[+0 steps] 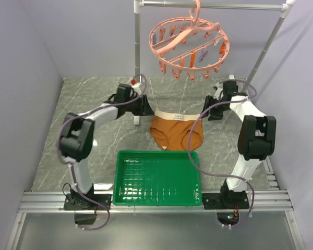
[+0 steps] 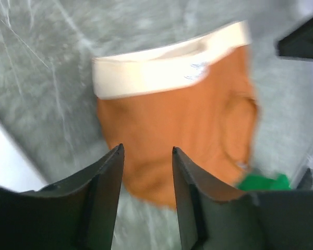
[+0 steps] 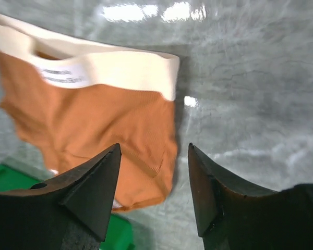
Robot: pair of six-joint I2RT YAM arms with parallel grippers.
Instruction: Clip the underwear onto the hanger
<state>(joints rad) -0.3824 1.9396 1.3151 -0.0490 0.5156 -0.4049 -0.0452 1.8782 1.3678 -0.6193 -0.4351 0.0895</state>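
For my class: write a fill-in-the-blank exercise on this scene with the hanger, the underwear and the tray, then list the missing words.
1. The hanger hangs by its hook from the grey ___.
2. The tray at the near edge is ___ in colour.
3. The left pincer and right pincer are both ___, holding nothing.
4. The underwear is between the two pincers, not yet clipped to the ___.

Missing words: rack; green; open; hanger.

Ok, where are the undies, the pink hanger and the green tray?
underwear point(image 1: 169, 133): top view, middle of the orange cloth.
hanger point(image 1: 155, 53): top view, left side of the pink ring.
tray point(image 1: 156, 179): top view, bare green floor.
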